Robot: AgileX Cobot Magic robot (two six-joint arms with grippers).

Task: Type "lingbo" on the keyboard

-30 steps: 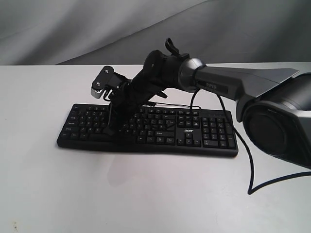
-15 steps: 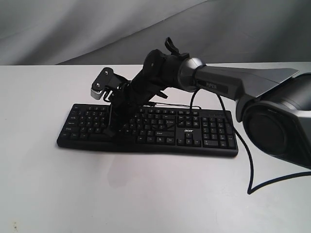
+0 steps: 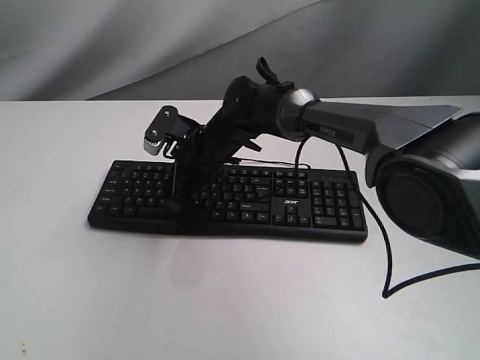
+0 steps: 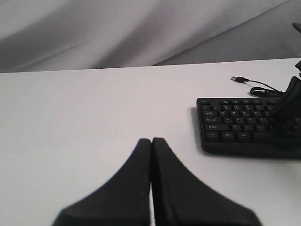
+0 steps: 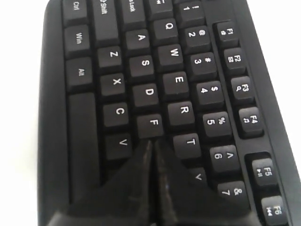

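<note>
1. Keyboard (image 3: 247,199) sits mid-frame on my white table (image 3: 225,300).
2. Right gripper (image 5: 153,142) pinched closed, tips down by the F key (image 5: 151,123).
3. Left gripper (image 4: 151,140) closed too, holding nothing, parked off the keyboard's end.

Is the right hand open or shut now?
Shut. On the right hand, the two fingers touch along their length, above the keyboard.
</note>
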